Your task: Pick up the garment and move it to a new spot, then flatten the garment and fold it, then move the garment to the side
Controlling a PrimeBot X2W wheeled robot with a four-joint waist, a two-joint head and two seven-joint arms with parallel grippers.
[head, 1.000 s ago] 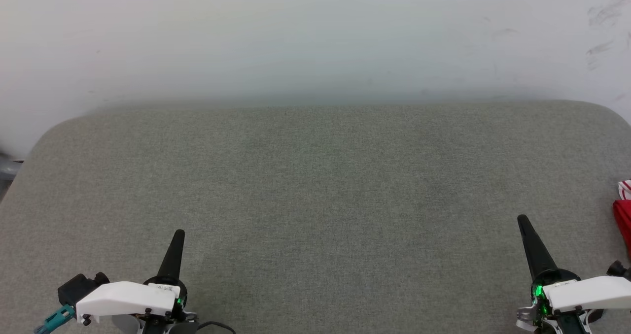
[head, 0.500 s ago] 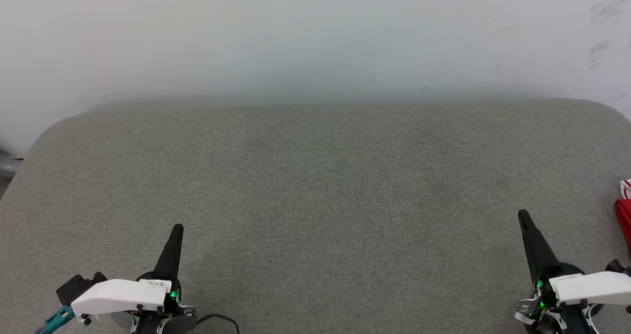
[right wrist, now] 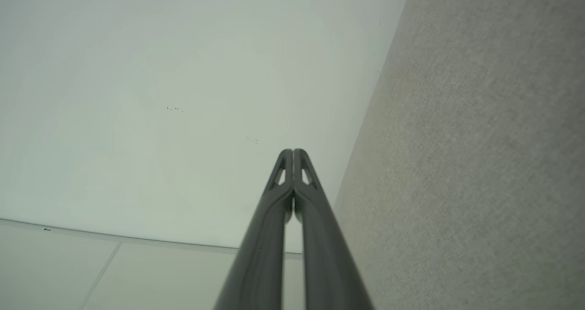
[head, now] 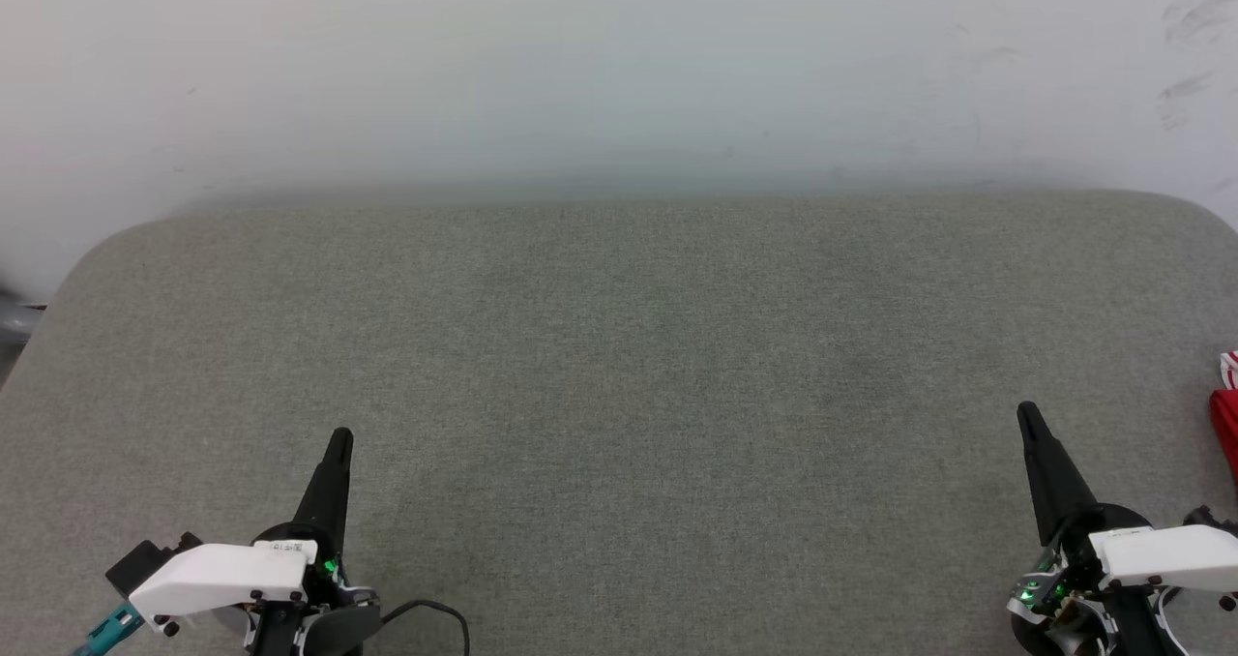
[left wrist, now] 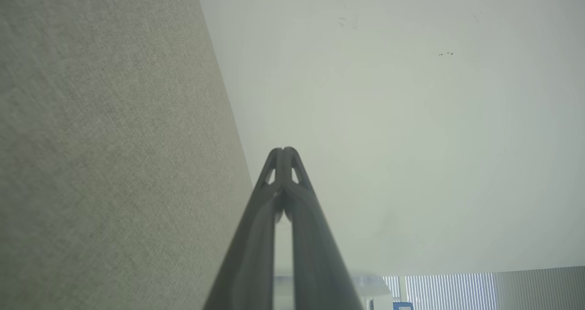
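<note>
1. A wide grey-green cloth-covered surface (head: 619, 395) with rounded far corners is spread across most of the head view.
2. A pale wall (head: 619, 75) is seen behind the surface's far edge, with faint dark scuffs at its upper right.
3. The left gripper (head: 339, 437) is held at the lower left of the head view, over the near part of the surface, with its long dark fingers pointed toward the wall. In the left wrist view the fingers are shown pressed together tip against tip, and nothing is clamped between them.
4. The right gripper (head: 1025, 412) is held at the lower right in the same manner, leaning slightly to the left. In the right wrist view its fingers are likewise shown closed on each other, with nothing caught in them.
5. The garment (head: 1226, 424) is found at the right edge of the head view, lying on the surface and cut off by the frame. Red cloth is seen, with a red-and-white striped piece at its top. It is near the right gripper but apart from its fingers, and well apart from the left gripper.
6. A black cable (head: 435, 612) is looped beside the left gripper's base.
7. A teal connector (head: 106, 630) is seen at the left wrist's outer end.
</note>
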